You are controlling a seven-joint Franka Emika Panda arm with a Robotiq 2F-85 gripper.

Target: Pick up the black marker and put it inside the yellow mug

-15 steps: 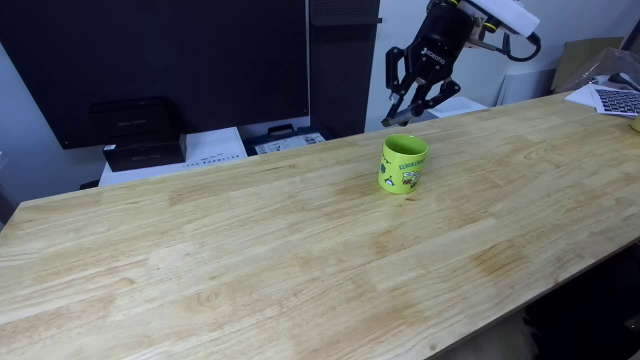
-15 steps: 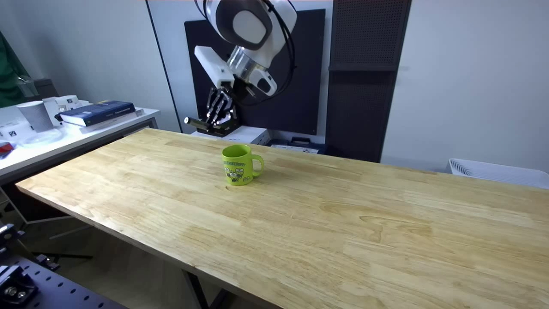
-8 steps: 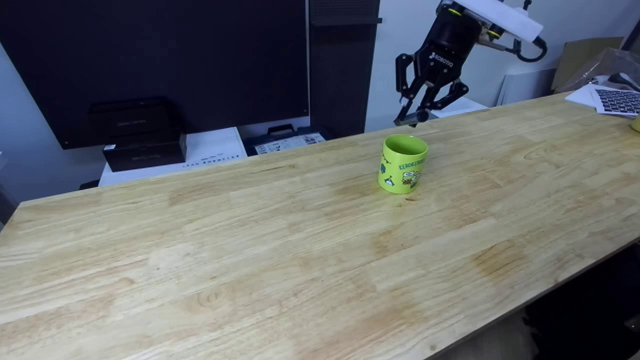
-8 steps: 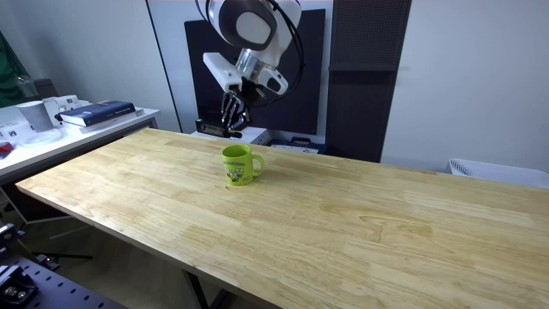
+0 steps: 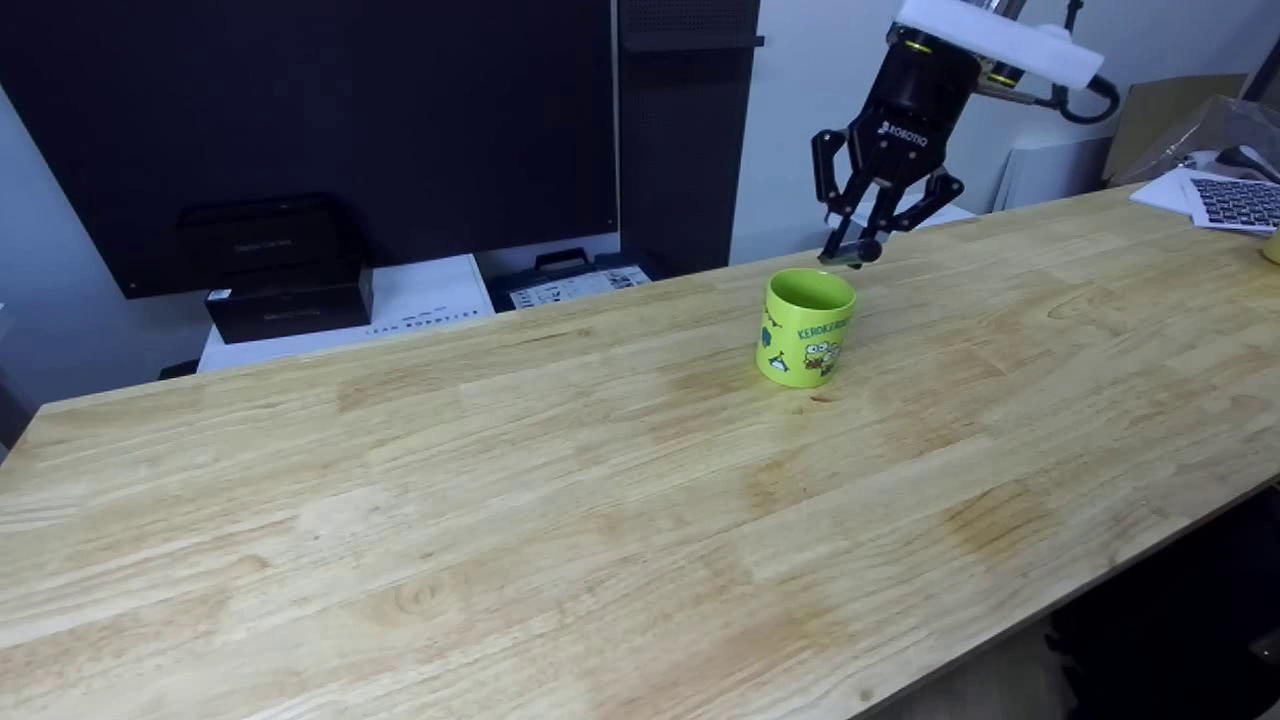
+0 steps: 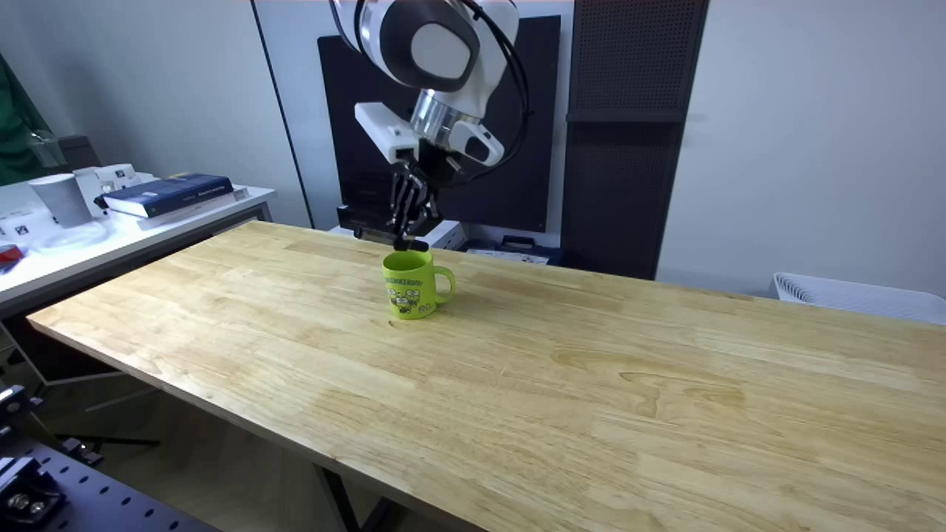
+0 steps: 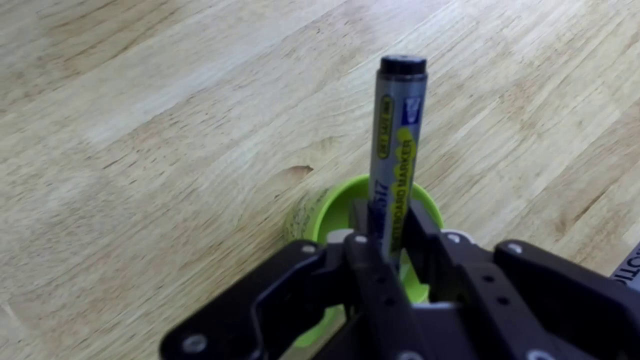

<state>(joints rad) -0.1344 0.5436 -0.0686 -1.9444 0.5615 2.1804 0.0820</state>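
Wrist view: my dark jointed fingers (image 7: 424,237) clasp a slim, black-ended grey marker (image 7: 398,150), overlapping the yellow-green cylindrical mug (image 7: 335,212). Both exterior views: the marker, tipped well off upright, is outside the mug, near its rim; the mug stands upright on the pale wooden table (image 5: 500,500)
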